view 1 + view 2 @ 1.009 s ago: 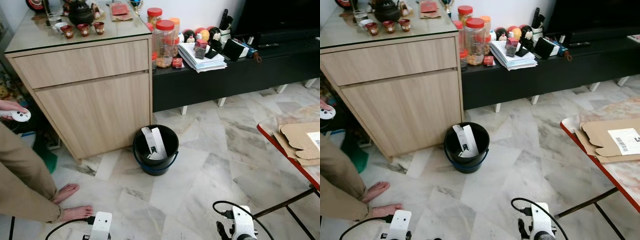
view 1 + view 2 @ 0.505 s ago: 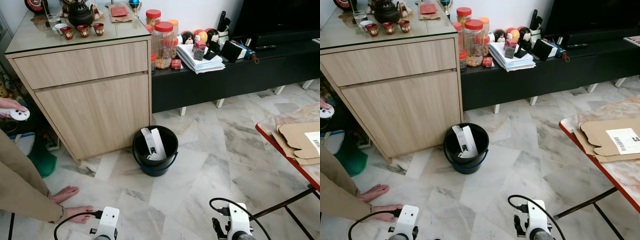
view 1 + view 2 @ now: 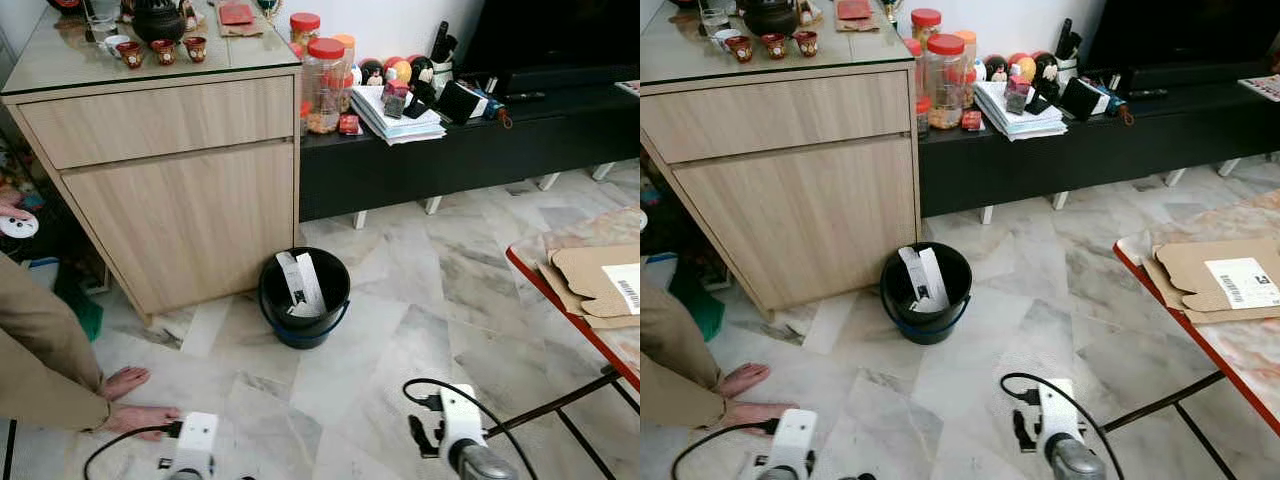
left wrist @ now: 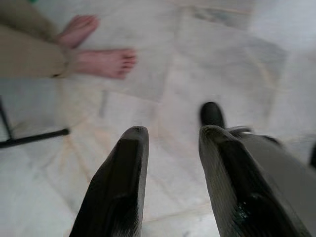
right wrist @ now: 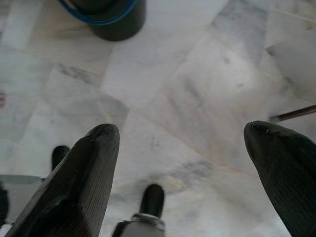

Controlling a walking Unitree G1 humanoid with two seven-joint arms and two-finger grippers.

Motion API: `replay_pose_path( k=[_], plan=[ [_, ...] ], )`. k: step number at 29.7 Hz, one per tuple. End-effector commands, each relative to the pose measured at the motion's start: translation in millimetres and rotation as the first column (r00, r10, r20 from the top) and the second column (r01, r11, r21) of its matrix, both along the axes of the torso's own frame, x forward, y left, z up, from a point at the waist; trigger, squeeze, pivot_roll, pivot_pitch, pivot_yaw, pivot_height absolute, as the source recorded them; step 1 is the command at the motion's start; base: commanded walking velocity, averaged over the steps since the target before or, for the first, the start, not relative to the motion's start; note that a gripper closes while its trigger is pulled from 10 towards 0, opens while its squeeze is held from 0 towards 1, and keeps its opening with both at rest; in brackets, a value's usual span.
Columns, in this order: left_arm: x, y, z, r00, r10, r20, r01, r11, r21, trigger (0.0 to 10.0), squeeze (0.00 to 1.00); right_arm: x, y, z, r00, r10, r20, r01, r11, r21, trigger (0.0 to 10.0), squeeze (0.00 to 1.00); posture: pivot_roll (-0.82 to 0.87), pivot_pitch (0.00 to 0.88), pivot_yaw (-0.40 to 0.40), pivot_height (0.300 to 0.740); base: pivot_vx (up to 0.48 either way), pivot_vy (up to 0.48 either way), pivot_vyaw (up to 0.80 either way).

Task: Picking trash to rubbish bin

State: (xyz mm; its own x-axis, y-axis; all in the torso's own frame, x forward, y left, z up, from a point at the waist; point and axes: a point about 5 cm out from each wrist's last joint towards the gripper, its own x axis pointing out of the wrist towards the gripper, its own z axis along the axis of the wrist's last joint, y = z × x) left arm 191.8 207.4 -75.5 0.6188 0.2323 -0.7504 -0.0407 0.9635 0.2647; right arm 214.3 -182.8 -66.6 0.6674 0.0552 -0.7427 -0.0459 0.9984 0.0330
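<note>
Black bin [image 3: 304, 298] already holds white packaging [image 3: 300, 284] — both grippers, left [image 4: 170, 163] narrowly parted, right [image 5: 192, 163] spread wide, hang empty, so walking blind risks kicking it over.

We are in a home, in what looks like a living room. A marble floor [image 3: 420, 300] fills the middle of the frame. At upper left stands a wooden cabinet [image 3: 170, 190] with a teapot [image 3: 157, 20] and small cups [image 3: 162, 50] on its glass top. Along the top right runs a low black TV bench [image 3: 470, 150], crowded with food jars [image 3: 325, 85], stacked papers [image 3: 400, 115] and knick-knacks. At lower left we see a person's bare feet [image 3: 135, 400] on the floor. A red-edged table [image 3: 560, 310] with flattened cardboard [image 3: 595, 280] sits at right.
</note>
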Motion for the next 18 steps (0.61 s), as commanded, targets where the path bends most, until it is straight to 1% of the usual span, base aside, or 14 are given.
replay_pose_path(
  k=[1, 3, 9, 11, 15, 18],
  plan=[
    [-8.6, 5.6, -3.2, 0.999, 0.044, -0.016, -0.044, 0.999, 0.005, 10.0, 0.00, -3.5, 0.6, -2.4, 1.000, 0.001, -0.020, -0.001, 1.000, -0.001, 10.0, 0.00, 0.10, 0.079, -0.077, 0.740, 0.000, 0.000, 0.00],
    [-13.4, 19.6, -2.4, 0.997, 0.075, -0.020, -0.074, 0.997, 0.031, 10.0, 0.00, -5.3, 10.1, -4.5, 0.999, 0.015, -0.030, -0.015, 1.000, 0.012, 10.0, 0.00, 0.12, 0.085, -0.054, 0.740, 0.000, 0.000, 0.00],
    [-22.1, 32.5, -2.9, 0.995, 0.099, -0.027, -0.097, 0.994, 0.058, 10.0, 0.00, -7.5, 21.5, -6.7, 0.999, 0.022, -0.039, -0.020, 0.999, 0.034, 10.0, 0.00, 0.13, 0.087, -0.046, 0.740, 0.000, 0.000, 0.00],
    [-23.3, 36.0, -2.4, 0.993, 0.118, -0.022, -0.116, 0.991, 0.063, 10.0, 0.00, -7.1, 23.9, -6.6, 0.999, 0.028, -0.038, -0.027, 0.999, 0.039, 10.0, 0.00, 0.14, 0.084, -0.049, 0.740, 0.000, 0.000, 0.00],
    [-23.7, 37.3, -2.2, 0.992, 0.123, -0.020, -0.121, 0.991, 0.063, 10.0, 0.00, -8.0, 24.4, -7.1, 0.999, 0.034, -0.042, -0.033, 0.999, 0.037, 10.0, 0.00, 0.14, 0.089, -0.047, 0.740, 0.000, 0.000, 0.00],
    [-22.6, 35.8, -1.9, 0.995, 0.101, -0.016, -0.099, 0.993, 0.063, 10.0, 0.00, -5.6, 25.2, -5.7, 0.999, 0.032, -0.029, -0.031, 0.999, 0.044, 10.0, 0.00, 0.12, 0.089, -0.049, 0.740, 0.000, 0.000, 0.00]
  ],
)
